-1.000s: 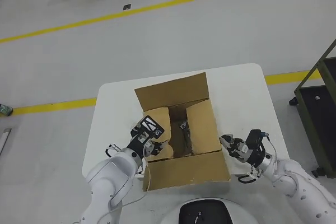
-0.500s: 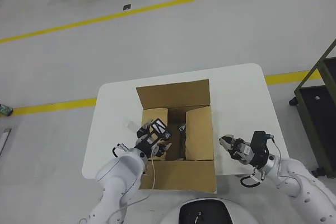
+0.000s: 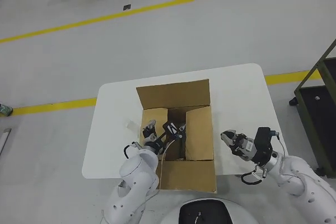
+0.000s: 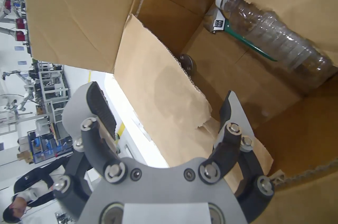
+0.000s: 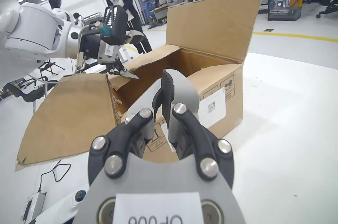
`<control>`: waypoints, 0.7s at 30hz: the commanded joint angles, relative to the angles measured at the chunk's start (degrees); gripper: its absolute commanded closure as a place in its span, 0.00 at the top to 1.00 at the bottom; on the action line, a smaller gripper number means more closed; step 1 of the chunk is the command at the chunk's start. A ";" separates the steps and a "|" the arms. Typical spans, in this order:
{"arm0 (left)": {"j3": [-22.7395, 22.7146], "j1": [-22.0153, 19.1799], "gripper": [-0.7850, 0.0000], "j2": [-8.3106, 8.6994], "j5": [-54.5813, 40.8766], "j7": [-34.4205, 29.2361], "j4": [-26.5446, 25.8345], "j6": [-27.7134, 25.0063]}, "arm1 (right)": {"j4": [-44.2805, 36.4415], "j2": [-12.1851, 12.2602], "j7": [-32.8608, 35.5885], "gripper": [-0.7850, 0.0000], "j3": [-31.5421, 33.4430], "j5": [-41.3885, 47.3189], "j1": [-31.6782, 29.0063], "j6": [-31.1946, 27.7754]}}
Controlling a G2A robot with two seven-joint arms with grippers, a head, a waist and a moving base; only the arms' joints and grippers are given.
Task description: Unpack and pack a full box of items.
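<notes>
- Two claws in play, and the left one matters now. The left claw [image 4: 161, 101] sits at the left rim of the box [image 3: 176, 95], which stands open on the white surface [image 3: 241, 95].
- Key relation: the contents lie ahead of the left claw and deeper down, past the torn left flap [image 4: 148, 58].
  - A clear plastic bottle [image 4: 272, 42] lies on its side against the far inner wall, tucked partly under the right flap.
  - Its long axis runs along that wall, with the cap end toward the back corner.
  - A green-handled wrench [image 4: 232, 33] lies just beside the bottle, roughly parallel, with its head near the cap.
  - A small dark round piece [image 4: 188, 63] sits near the foot of the torn flap. I cannot tell what it is.
- The left claw is spread wide and straddles the flap's ragged edge, one finger outside the box and one inside. It holds nothing. I cannot tell whether either pad touches the cardboard.
- The right claw [image 5: 171, 87] is outside the box, near its right wall, above the surface. Its fingers are pressed together on nothing.
- Judgement: the left arm is much nearer the items. A reach for the bottle means clearing the flap first, then closing across the bottle's width rather than along its length.
</notes>
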 commanded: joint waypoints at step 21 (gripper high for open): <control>-3.57 1.15 1.00 0.28 9.35 2.36 -4.40 0.85 | 7.69 -2.63 15.32 0.00 -12.04 0.30 13.46 1.91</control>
